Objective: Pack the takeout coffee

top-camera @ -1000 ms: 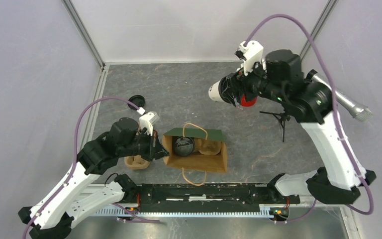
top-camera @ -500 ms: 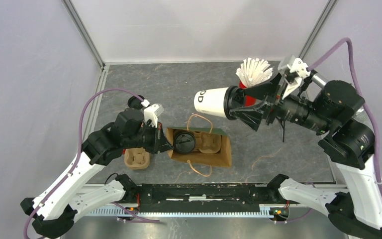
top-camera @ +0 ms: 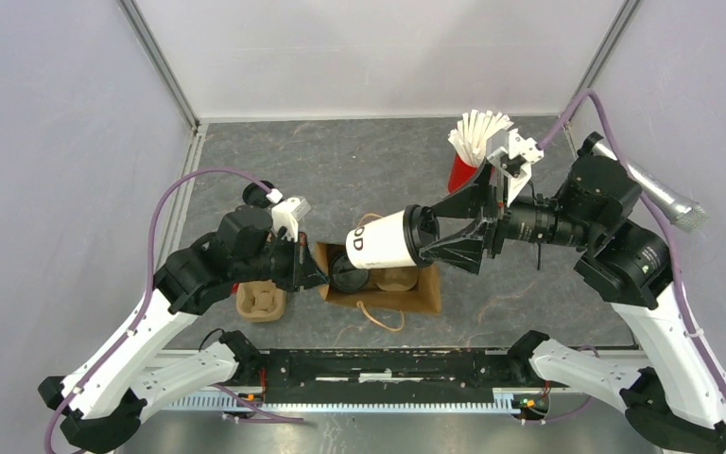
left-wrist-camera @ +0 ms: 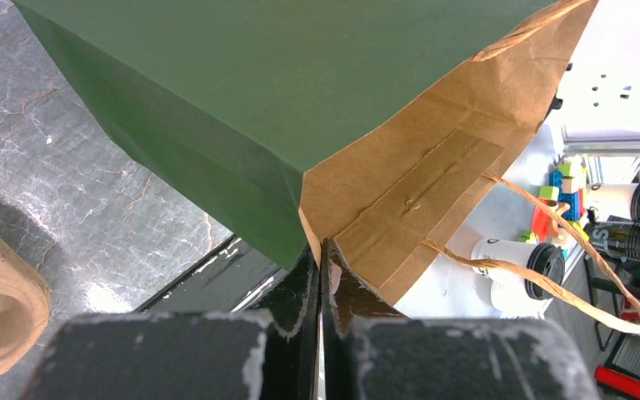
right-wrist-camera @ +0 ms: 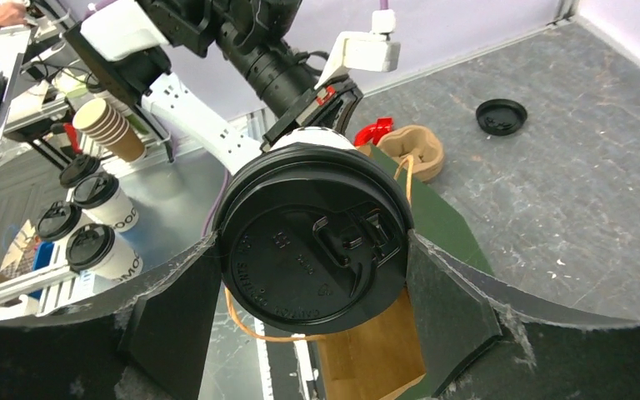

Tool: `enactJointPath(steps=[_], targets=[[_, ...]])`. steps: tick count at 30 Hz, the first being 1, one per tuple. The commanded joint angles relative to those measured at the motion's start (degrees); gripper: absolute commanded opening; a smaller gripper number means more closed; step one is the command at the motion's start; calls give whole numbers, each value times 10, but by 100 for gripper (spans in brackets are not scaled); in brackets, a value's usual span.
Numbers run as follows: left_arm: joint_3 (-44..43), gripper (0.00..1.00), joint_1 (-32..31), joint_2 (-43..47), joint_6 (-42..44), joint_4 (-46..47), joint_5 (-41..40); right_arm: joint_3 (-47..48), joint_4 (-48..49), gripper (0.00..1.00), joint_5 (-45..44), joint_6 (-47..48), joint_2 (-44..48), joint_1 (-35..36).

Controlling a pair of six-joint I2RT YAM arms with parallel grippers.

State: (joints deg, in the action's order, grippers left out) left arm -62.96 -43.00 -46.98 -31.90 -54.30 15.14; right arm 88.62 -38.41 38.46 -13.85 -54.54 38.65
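Right now the right gripper is clamped around the lid end of a small white paper cup with a round black plastic lid. It holds the cup on its side in the air above the mouth of the green paper bag with a brown inside and twine handles. The bag sits by the middle of the table's near edge. The left gripper has its fingers pressed together on the bag's left rim, pinning that corner open. A second lidded white cup is already down in the bag's left half, and a rounded tan object sits beside it.

The step in hand appears to be lowering this cup in. To do it well, the right wrist should probably tilt until the base points down, since the cup now lies level with its base aimed at the left arm. It should then line up over the right half and descend slowly, clear of the handles and the first lid. The left pinch ought to hold the rim steady until the cup stands, and the right fingers should part only then.
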Motion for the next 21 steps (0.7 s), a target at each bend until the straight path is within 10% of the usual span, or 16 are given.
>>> enactJointPath(steps=[1,21], targets=[[-12,2,-2,6,-14,15,0,-22,-5,81,39,24,6,4],[20,2,-2,19,14,54,38,-109,-90,80,-251,212,-14,197]])
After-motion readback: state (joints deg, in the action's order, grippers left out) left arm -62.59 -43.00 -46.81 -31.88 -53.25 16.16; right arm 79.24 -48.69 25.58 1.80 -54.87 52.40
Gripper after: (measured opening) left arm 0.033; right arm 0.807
